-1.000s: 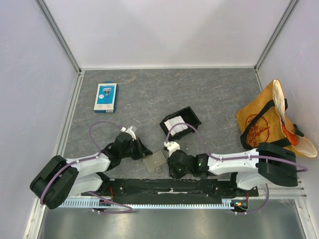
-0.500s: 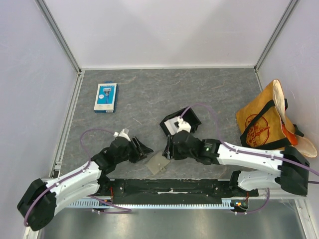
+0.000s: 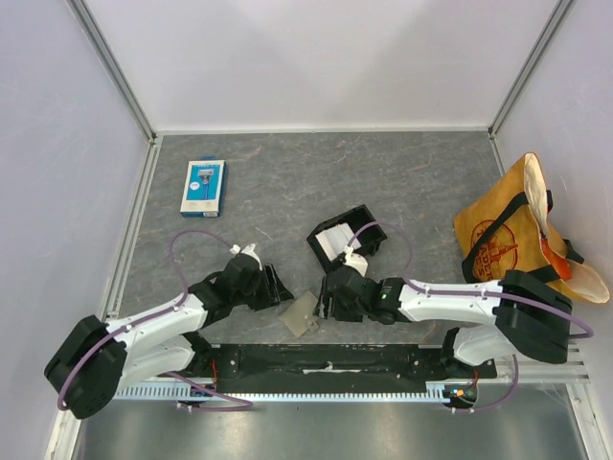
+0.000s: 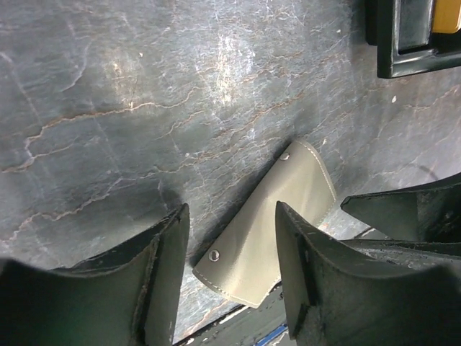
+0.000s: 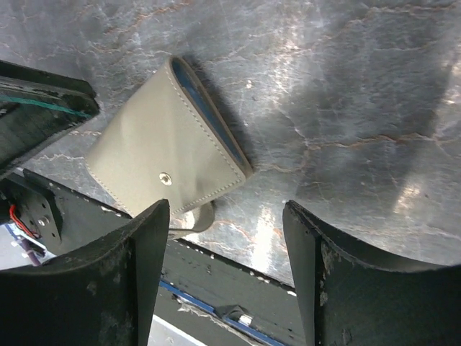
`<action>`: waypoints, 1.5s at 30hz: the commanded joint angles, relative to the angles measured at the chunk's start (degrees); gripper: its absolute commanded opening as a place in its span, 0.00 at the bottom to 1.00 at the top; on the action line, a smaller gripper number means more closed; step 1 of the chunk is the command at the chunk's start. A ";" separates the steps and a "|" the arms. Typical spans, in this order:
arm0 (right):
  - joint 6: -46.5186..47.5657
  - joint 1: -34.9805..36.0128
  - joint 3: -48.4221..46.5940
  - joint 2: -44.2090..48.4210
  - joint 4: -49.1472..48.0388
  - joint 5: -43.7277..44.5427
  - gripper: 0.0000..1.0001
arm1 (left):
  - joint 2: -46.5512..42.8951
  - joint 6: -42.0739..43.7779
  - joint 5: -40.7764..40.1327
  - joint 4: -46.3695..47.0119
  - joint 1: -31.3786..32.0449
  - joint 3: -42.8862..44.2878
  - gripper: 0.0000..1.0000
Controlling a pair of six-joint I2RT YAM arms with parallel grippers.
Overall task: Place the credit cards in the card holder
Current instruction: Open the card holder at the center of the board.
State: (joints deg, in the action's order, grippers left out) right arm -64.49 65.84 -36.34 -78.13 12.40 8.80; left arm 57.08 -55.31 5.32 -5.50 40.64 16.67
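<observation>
Card holder (image 3: 299,312), the flat grey-tan folding wallet: where do you have it?

— Folded shut and lying flat on the dark marbled worktop (image 3: 383,182), between my two end effectors. In the left wrist view the card holder (image 4: 270,234) lies tilted just ahead of the fingers, its two metal snaps facing up. In the right wrist view it (image 5: 162,169) lies ahead and off toward one finger, with a blue edge showing at its mouth.

— And the end effectors themselves?

— My left end effector (image 3: 280,290) is released, fingers spread, gripping nothing. The right end effector (image 3: 324,299) is spread too and empty. Both are close to the wallet; I cannot tell whether either touches it.

— The cards?

— Small white rectangular credit cards (image 3: 337,240) lie in a black box-like tray (image 3: 369,228), just beyond the right end effector. Far beyond the left one lies a blue-and-white retail pack (image 3: 203,187). Just beyond my right arm lies a tan cloth tote bag (image 3: 512,235).
</observation>
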 commanded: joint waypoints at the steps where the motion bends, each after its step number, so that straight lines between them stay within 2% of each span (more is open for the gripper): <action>1: -3.36 -0.01 -0.49 -1.32 -6.86 -0.10 0.71 | 2.95 6.09 2.14 -1.09 0.14 0.91 0.53; 6: -2.66 -0.10 -3.65 -5.89 -7.57 -1.15 0.67 | 0.85 4.69 2.94 -1.09 0.66 -1.45 0.34; 18: 6.20 -4.31 -13.04 -13.62 -7.67 -4.49 0.61 | -0.22 0.73 0.84 -2.93 2.95 -2.61 0.23; 20: 8.40 -5.28 -13.67 -12.93 -4.59 -2.66 0.62 | -1.44 0.55 -1.36 -6.70 2.95 -0.86 0.24; 23: 12.45 -6.34 -12.10 -8.29 -3.97 -1.68 0.63 | -6.96 0.38 -4.44 -10.40 3.04 0.21 0.35; 26: 14.48 -6.61 -11.48 -4.41 0.24 -1.33 0.66 | -12.15 0.73 -3.31 -10.50 3.04 0.38 0.47; 28: 15.27 -6.61 -9.55 -2.57 0.87 -3.42 0.69 | -13.39 0.82 -1.03 -9.89 3.04 0.47 0.51; 33: 15.53 -6.61 -5.59 1.40 -0.46 -7.04 0.70 | -10.86 -0.94 2.33 -6.29 4.79 -0.58 0.52; 39: 16.94 -6.08 -6.90 -0.18 1.48 -7.57 0.71 | -2.96 -2.43 -1.53 -4.35 10.32 0.82 0.52; 45: 17.64 -3.27 -9.98 -3.87 5.26 -4.23 0.71 | 0.40 -3.32 -5.14 -6.97 11.92 1.79 0.48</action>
State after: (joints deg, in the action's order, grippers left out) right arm -48.34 60.93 -43.05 -79.99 15.22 2.96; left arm 56.07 -57.06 4.29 -10.24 51.79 17.17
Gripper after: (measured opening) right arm 0.708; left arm 0.489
